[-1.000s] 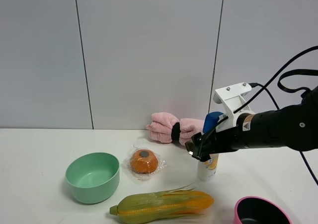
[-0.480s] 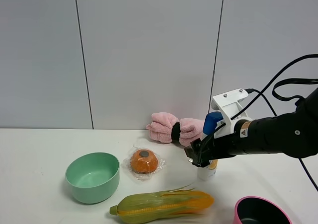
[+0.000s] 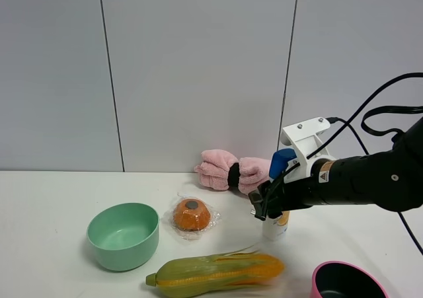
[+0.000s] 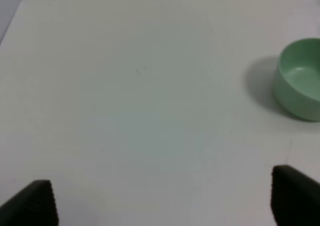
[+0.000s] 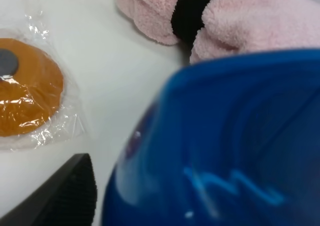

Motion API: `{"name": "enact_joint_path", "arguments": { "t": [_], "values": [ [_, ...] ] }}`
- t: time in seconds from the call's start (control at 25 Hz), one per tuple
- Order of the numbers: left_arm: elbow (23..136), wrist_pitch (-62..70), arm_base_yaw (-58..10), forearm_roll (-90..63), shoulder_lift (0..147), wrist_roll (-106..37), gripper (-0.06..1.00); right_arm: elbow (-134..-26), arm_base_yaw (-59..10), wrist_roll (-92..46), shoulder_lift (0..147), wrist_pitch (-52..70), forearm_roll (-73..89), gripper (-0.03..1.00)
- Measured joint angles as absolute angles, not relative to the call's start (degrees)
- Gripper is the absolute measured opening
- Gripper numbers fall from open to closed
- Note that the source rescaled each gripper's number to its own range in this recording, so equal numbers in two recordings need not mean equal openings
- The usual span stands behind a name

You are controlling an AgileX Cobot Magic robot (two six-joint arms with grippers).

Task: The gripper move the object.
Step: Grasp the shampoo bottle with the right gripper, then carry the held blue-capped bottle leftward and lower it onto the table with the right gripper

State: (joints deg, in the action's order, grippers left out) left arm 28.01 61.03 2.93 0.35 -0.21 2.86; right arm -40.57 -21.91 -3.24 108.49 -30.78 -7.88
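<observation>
The white shampoo bottle (image 3: 275,226) with its blue cap (image 3: 281,160) stands on the table, right of centre. My right gripper (image 3: 263,204) reaches in from the right and its black fingers sit around the bottle just below its cap, seemingly closed on it. In the right wrist view the blue cap (image 5: 225,136) fills most of the frame, with one finger (image 5: 65,196) close against it; the other finger is hidden. My left gripper (image 4: 162,206) is open and empty over bare table and does not show in the exterior high view.
A wrapped orange round item (image 3: 192,215) lies left of the bottle. A green bowl (image 3: 123,235) stands further left. A corn cob (image 3: 218,270) lies in front. A pink towel (image 3: 228,169) lies behind. A pink-rimmed dark bowl (image 3: 347,281) sits front right.
My right gripper has barely moved, staying near the bottle's cap as it closes. The bottle still stands in the same spot.
</observation>
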Motion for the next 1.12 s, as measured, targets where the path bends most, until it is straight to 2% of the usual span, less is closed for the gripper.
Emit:
{"name": "enact_joint_path", "arguments": {
  "t": [0.2,0.72,1.12],
  "values": [
    [28.01,61.03,2.93,0.35,-0.21,2.86,1.0,-40.57,-21.95,-3.17,108.49,-30.78,-8.03,0.02],
    [28.01,61.03,2.93,0.35,-0.21,2.86,1.0,-40.57,-22.33,-1.05,108.54,-31.76,-8.15,0.01],
    [28.01,61.03,2.93,0.35,-0.21,2.86,1.0,-40.54,-29.5,0.5,99.97,-31.05,-11.32,0.01]
  ]
}}
